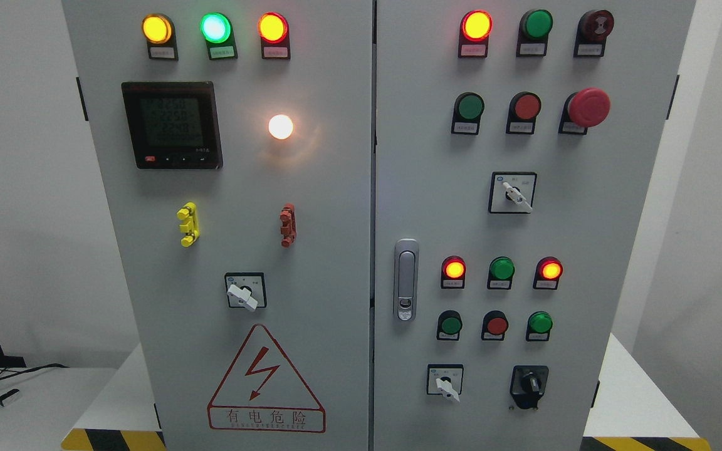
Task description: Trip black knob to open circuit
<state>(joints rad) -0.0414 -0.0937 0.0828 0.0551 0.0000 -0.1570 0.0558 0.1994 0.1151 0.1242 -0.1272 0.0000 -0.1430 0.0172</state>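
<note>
We see cabinet [311, 250] shut | black knob [529, 382] lower right door, pointer upright | hands out of view, fingers: we cannot tell

Grey two-door cabinet [336, 250] fills the frame, doors closed. Black knob [529, 382] at lower right of right door, pointer upright. White-handled selector [445, 383] just beside it to the left. Latch handle [405, 279] on right door's left edge. Red mushroom button [588, 107] upper right. Left door: digital meter [172, 124], lit white lamp [281, 126], hazard triangle [265, 380] low.
</note>
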